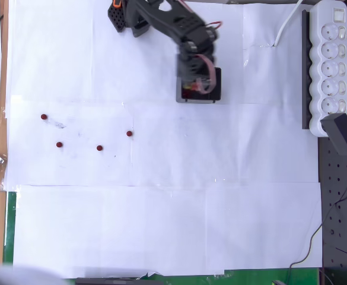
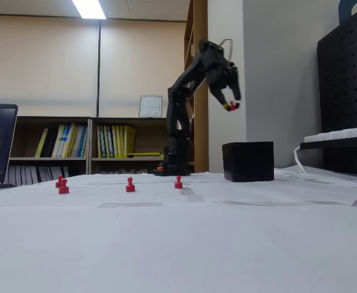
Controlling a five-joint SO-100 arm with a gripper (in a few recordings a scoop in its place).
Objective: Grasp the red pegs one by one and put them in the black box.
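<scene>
A red peg (image 2: 233, 105) is sitting clenched between the tips of the end effector (image 2: 230, 106), which is hanging in the air directly above the black box (image 2: 248, 161). The overhead view is showing the end effector (image 1: 192, 90) over the box's open top, with red visible inside the black box (image 1: 217, 89), though how many pegs are lying in there I cannot tell. The box is standing toward the far edge of the surface (image 1: 161, 225), right of the middle in the overhead view.

The step in hand is judged to be the drop. Doing it well means keeping the tips centred over the opening rather than over a thin wall, lowering a little so the peg is not bouncing out, and only then letting the fingers part. The arm should be rising straight up afterwards so it is not nudging the light box.

Four more red pegs (image 1: 99, 148) are standing well apart from the box, scattered near the left edge of the surface in the overhead view. The white power strip (image 1: 331, 62) is lying along the right edge, clear of the work.
</scene>
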